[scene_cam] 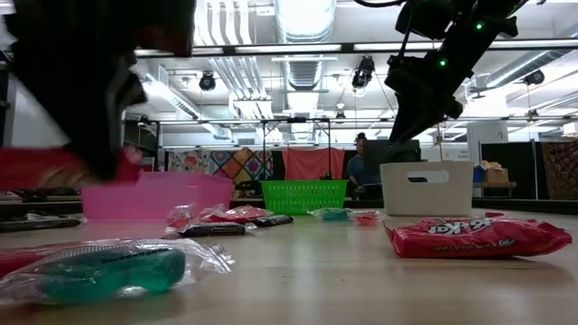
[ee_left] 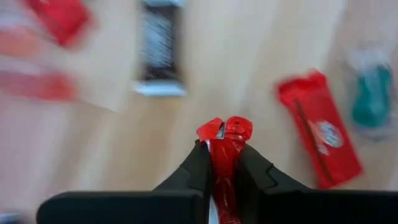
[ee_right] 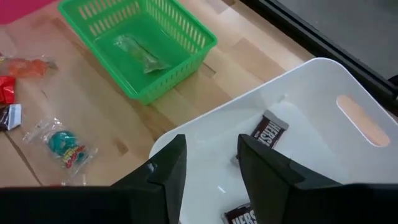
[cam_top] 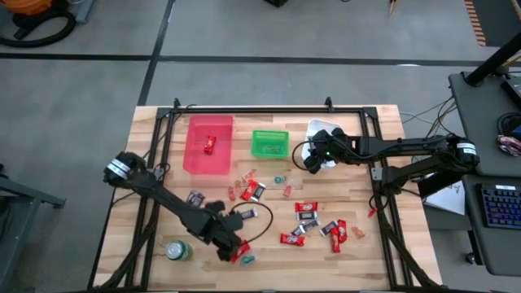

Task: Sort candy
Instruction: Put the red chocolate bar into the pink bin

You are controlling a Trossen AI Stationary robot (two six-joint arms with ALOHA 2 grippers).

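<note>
Left gripper (ee_left: 222, 163) was clenched on a red candy (ee_left: 224, 140), wrapper end poking out past the fingertips (ee_left: 198, 163). Just ahead of it on the table (cam_top: 383, 252): another red candy (ee_left: 318, 127), a teal one (ee_left: 372, 99) beyond that, and a dark bar (ee_left: 160, 50). Green can (cam_top: 177, 250) sat beside the left arm.

Right gripper (ee_right: 210, 163) hung over the white bin (ee_right: 323, 87), jaws apart, holding nothing. Two dark bars (ee_right: 268, 131) lay in the bin below it. Green basket (ee_right: 140, 46) next over held one clear-wrapped piece (ee_right: 138, 50); pink bin (cam_top: 208, 145) past that held a red candy (cam_top: 209, 145). Loose candy pile (cam_top: 313, 221) lay mid-table between the arms.
</note>
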